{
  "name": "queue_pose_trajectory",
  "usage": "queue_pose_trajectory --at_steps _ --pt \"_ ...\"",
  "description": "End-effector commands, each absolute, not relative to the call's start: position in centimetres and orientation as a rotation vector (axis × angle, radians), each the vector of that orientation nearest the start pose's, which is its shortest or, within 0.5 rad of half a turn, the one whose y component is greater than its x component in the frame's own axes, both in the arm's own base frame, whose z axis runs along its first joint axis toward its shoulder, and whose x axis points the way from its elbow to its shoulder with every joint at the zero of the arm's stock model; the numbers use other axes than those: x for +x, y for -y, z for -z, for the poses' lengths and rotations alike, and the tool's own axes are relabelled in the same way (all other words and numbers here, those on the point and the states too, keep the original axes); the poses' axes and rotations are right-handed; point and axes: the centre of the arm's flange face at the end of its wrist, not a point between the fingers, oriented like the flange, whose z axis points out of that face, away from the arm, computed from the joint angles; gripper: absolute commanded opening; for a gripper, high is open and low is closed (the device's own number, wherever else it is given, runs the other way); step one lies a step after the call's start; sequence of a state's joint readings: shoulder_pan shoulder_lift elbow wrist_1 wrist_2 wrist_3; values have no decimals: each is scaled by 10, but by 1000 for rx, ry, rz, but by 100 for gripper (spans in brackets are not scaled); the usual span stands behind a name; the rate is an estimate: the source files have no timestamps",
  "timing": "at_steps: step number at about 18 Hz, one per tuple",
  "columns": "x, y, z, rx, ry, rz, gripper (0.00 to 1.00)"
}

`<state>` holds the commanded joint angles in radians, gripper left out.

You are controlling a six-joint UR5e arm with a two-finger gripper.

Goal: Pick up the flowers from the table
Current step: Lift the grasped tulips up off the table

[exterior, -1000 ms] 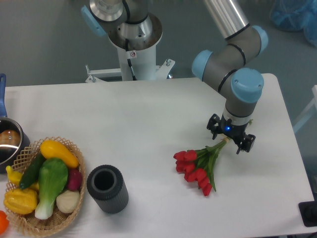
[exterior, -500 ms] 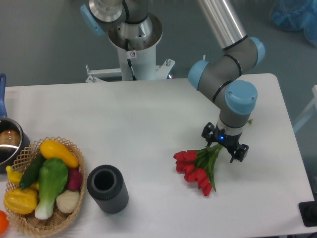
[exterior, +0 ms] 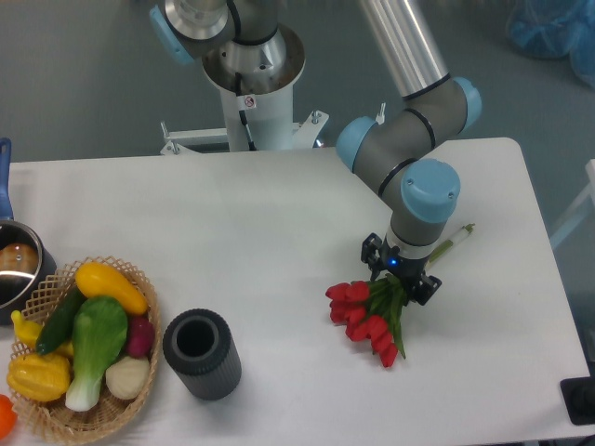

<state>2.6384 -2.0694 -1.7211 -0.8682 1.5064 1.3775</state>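
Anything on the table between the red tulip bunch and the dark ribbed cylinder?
No. In the fixed camera view, only bare white table separates the red tulip bunch from the dark ribbed cylinder.

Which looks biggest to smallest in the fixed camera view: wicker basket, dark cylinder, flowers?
1. wicker basket, clearly the largest footprint.
2-3. flowers and dark cylinder: look about alike. The gripper covers part of the stems, so no ranking between them.

Gripper (exterior: 401, 276) now over flowers' (exterior: 368, 320) leaves
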Motion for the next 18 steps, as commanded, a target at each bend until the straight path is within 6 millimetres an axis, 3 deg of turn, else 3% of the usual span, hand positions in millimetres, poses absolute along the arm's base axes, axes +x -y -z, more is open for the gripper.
queue_pose_trajectory --at_steps 3,8,13,18 --pt "-481 -419 -209 -3027 -459 -56 0" --pt "-497 -401 -237 -3041 -353 -134 0" --pt "-519 -413 -286 -3007 -351 -260 0" --pt "-532 -423 -319 -3002 -376 -283 0"
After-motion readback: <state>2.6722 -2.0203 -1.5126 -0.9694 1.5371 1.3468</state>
